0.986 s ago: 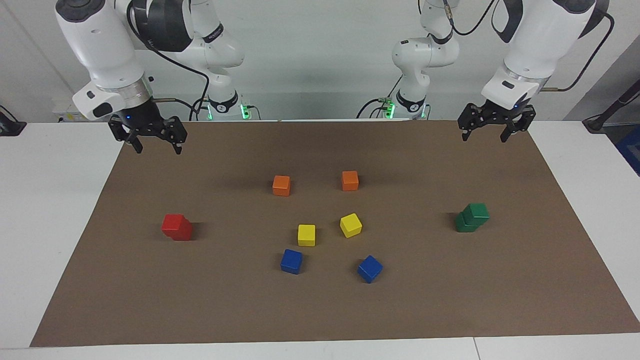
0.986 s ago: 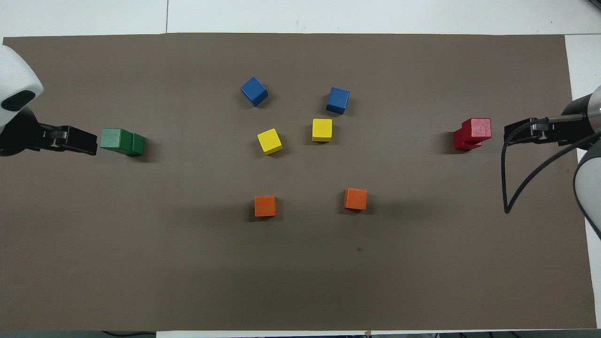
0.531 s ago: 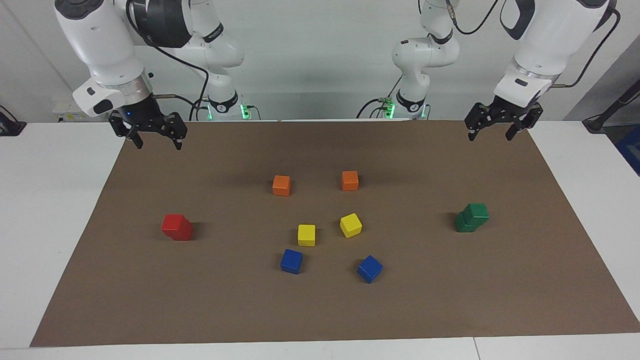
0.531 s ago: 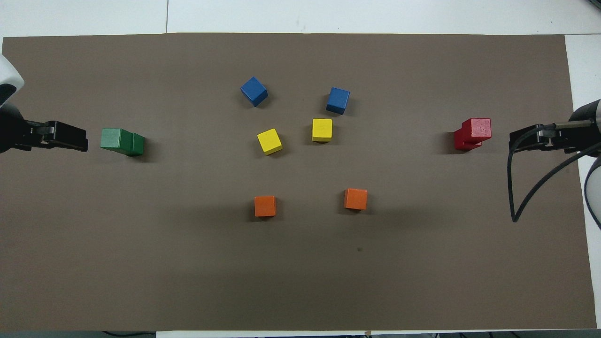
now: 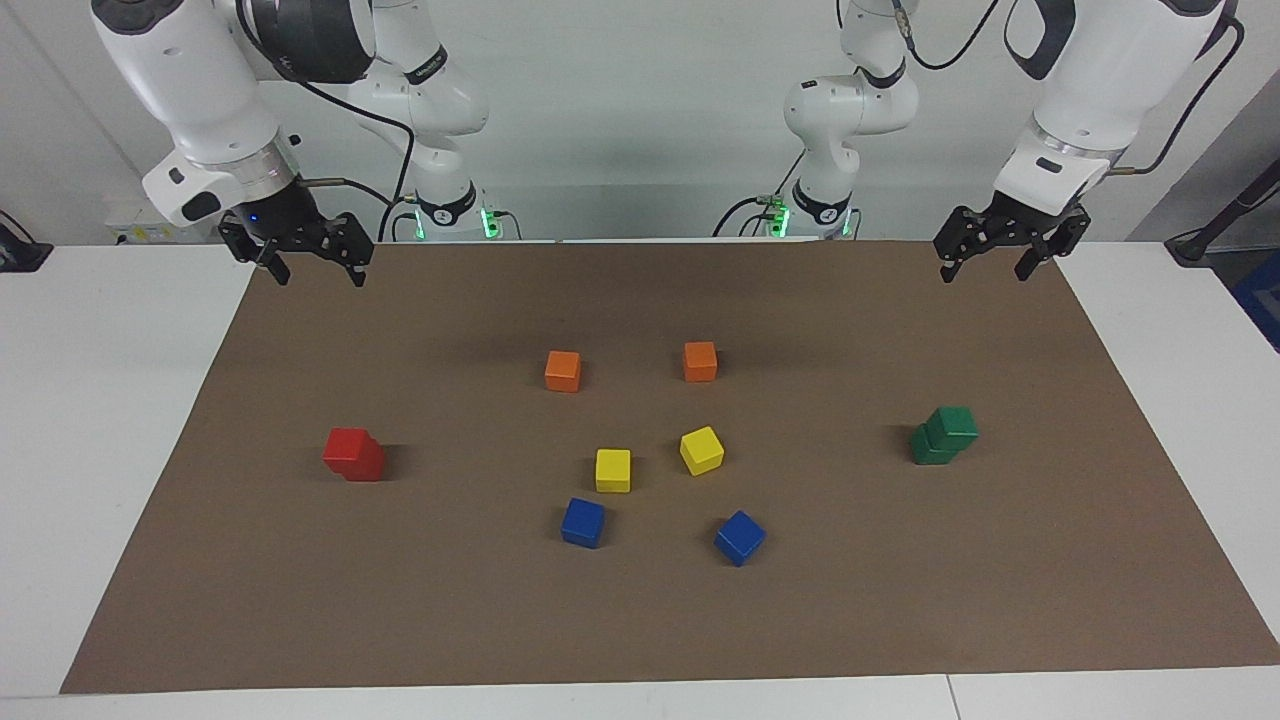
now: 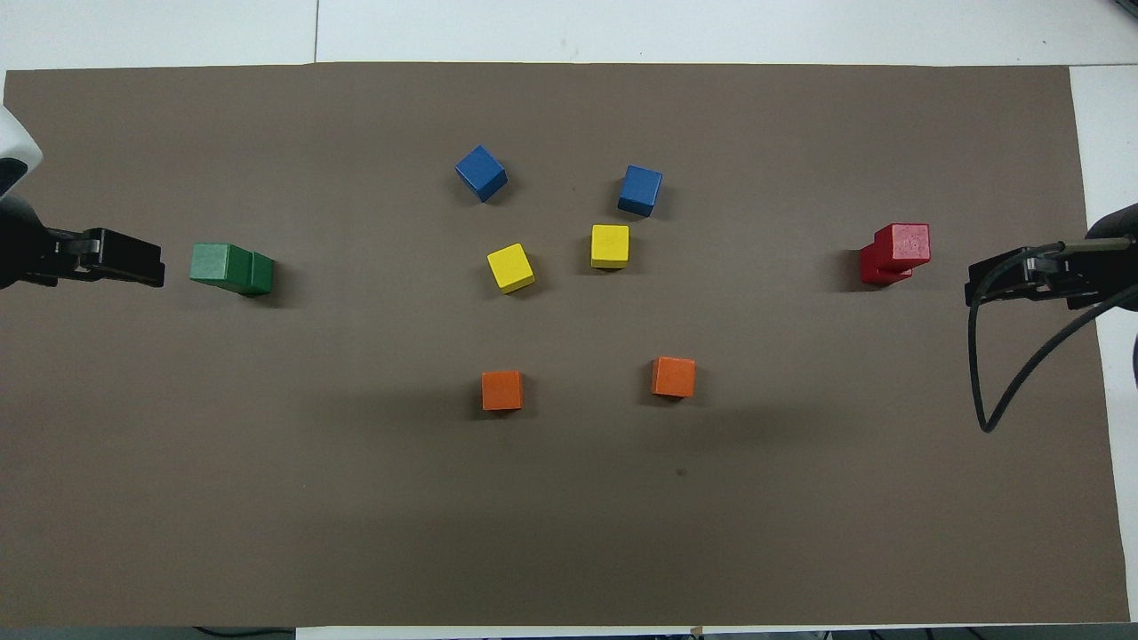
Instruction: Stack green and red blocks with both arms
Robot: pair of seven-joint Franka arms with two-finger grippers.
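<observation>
Facing view, your right gripper hangs empty, fingers spread; the red blocks sit well below them on the counter, stacked but offset. Nudge either stack and its top cube may slide off. Count two red, two orange, two yellow, two blue, two green blocks, below the left gripper's spread fingers.
</observation>
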